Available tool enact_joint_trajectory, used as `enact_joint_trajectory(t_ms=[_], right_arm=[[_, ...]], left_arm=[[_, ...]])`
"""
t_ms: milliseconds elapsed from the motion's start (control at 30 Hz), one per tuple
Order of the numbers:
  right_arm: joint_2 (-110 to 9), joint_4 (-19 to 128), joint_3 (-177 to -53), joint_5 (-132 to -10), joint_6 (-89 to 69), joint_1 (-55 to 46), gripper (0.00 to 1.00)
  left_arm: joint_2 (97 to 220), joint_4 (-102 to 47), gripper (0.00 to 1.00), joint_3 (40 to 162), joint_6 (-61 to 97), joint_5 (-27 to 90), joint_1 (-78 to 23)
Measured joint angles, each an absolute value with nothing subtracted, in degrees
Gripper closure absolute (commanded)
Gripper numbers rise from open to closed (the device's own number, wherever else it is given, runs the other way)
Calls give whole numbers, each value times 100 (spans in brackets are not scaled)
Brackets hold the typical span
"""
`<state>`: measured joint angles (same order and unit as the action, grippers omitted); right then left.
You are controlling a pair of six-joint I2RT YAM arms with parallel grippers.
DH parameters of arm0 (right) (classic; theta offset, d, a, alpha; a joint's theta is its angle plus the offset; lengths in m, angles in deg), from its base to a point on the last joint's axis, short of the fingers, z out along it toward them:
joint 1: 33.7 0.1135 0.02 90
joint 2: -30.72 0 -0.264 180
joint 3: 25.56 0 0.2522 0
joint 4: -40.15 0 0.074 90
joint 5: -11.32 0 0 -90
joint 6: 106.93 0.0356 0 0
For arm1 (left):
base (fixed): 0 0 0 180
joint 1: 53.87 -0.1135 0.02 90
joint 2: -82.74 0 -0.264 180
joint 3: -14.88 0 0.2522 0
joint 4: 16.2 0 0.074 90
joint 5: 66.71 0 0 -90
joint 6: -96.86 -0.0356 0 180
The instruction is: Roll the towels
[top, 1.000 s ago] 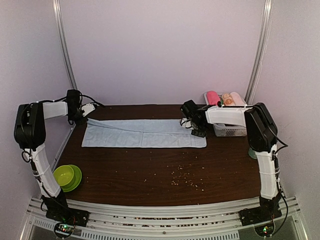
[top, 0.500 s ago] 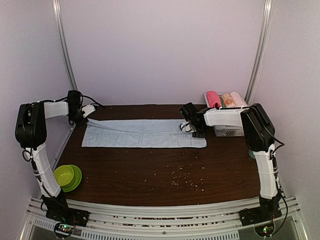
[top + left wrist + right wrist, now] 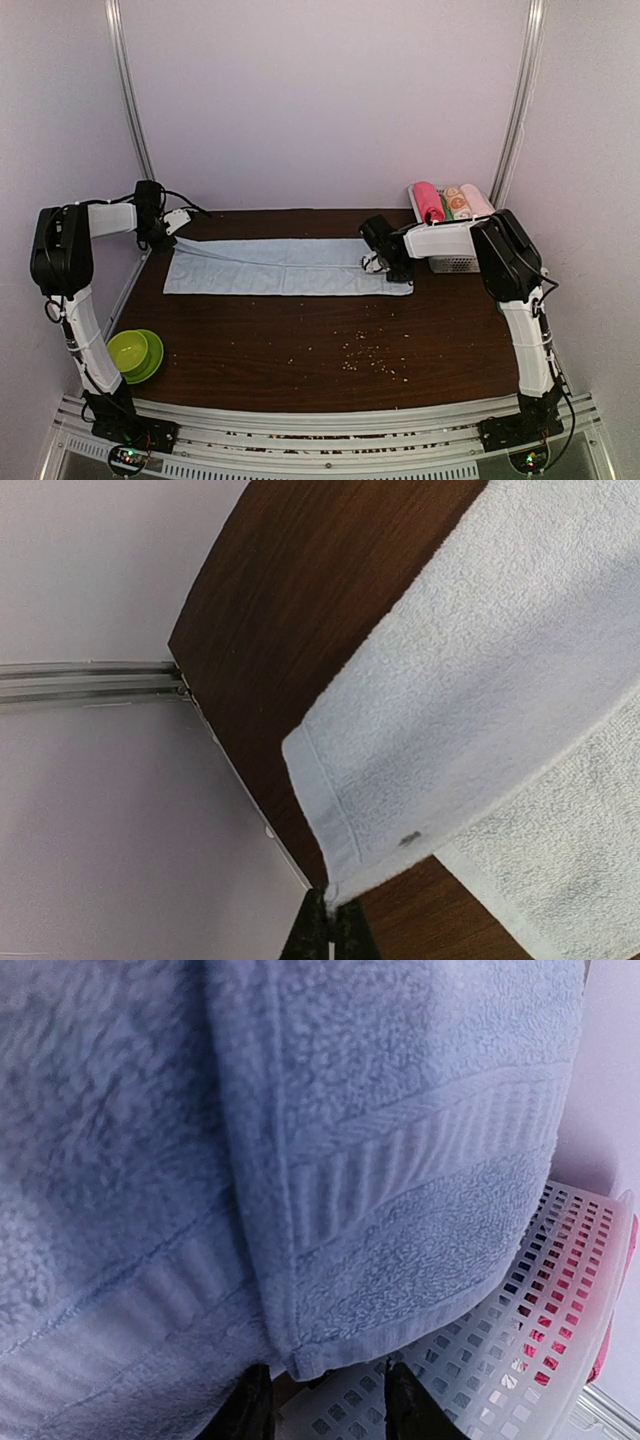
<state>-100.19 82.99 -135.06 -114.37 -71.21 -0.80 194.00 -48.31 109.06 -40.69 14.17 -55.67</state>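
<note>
The pale light blue towel (image 3: 285,267) lies flat as a long strip across the far part of the table. My left gripper (image 3: 163,232) is shut on its far-left corner and lifts it slightly. In the left wrist view the shut gripper (image 3: 330,920) pinches the towel (image 3: 480,680) by that corner. My right gripper (image 3: 381,259) is at the towel's right end. In the right wrist view the gripper (image 3: 328,1400) is open, and the towel's hemmed edge (image 3: 380,1260) lies just ahead of the fingers. The magenta-pink towel (image 3: 427,200) lies rolled in the basket.
A white perforated basket (image 3: 456,262) at the far right holds the pink roll and peach rolls (image 3: 464,199); it shows close behind the towel edge in the right wrist view (image 3: 520,1300). A green bowl (image 3: 135,352) sits at the near left. Crumbs (image 3: 370,358) are scattered on the table.
My right gripper has lowered a little at the towel's right end. The left gripper and the towel have stayed put.
</note>
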Motion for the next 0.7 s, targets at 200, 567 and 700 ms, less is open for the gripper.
enact_joint_trajectory(t_ms=[200,567,700], right_arm=[[-10113,8264,-13550,-11541,-7196,-91,74],[-10185,8155,-13570,-11594,-7296,-91,100],[-10185,8102,-13570,-11557,-7294,-91,100]], left_arm=[[19402,-4892,100,10924,-4055,1417,-5569],[19430,-4953,100,10968,-4012,1428,-5569],[19448,-4973,100,10968,-4010,1432,-5569]])
